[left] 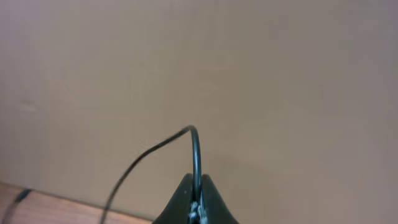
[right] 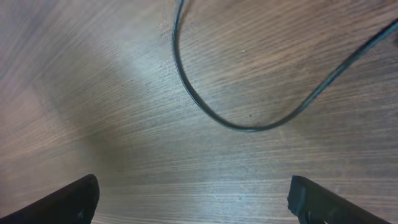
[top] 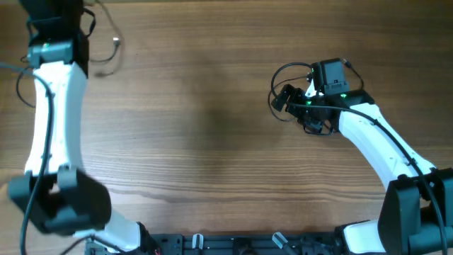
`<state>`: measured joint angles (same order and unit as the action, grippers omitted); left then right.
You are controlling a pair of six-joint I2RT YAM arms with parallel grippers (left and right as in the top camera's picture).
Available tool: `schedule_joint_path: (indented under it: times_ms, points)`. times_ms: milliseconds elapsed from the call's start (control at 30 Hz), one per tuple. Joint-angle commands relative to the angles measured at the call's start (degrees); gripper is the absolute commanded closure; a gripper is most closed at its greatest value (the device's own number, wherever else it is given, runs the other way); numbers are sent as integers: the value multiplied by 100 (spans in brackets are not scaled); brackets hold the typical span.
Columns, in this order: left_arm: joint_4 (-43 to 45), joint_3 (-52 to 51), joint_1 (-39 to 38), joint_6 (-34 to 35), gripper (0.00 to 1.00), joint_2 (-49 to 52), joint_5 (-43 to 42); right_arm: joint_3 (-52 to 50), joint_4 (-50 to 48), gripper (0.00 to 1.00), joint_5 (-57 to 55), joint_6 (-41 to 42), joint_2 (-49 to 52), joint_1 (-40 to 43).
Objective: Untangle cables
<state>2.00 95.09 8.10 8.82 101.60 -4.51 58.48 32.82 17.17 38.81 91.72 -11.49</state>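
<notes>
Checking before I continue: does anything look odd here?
Only the left hand: shut on a thin black cable, it aims past the table at a bare wall, the cable drooping back down.

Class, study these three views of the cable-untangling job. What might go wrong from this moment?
1. The left gripper pinches a thin cable only at its very fingertips; a pull may slip it free.
2. The right gripper stands open, with a cord loop lying flat on the table ahead of it; closing may miss so thin a cord or scrape the wood.
</notes>
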Motion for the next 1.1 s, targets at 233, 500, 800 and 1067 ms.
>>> schedule_joint_path:
  times_ms: [233,500,800,1067]
  points:
    - [-1130,15,7,839,96,1462,293,0,-254,0,50,35,70,-24]
    - [-1569,15,7,1224,25,1847,1908,0,-251,0,52,22,70,-24]
    - [-1515,17,-44,1141,0,601,1818,13,-83,0,-782,-278,-1023,306]
    - [-2199,15,-798,1143,0,-24,-850,13,444,0,-1622,-269,-2852,424]
